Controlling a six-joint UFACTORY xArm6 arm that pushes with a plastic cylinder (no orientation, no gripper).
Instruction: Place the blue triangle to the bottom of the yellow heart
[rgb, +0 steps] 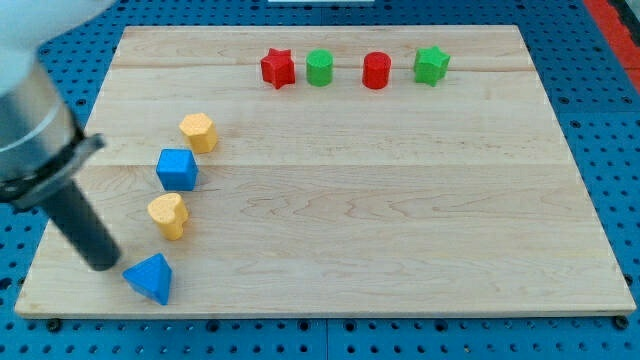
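Note:
The blue triangle (150, 278) lies near the board's bottom left corner. The yellow heart (168, 215) sits just above it and slightly to the right, a small gap between them. My tip (103, 262) is moving over the board right at the triangle's upper left edge, close to touching it. The dark rod slants up to the view's left, into the arm's grey and white body.
A blue cube (177, 169) and a yellow hexagon (199, 132) stand above the heart. Along the top are a red star (278, 68), a green cylinder (319, 68), a red cylinder (376, 71) and a green star (431, 65). The wooden board (400, 200) lies on a blue pegboard.

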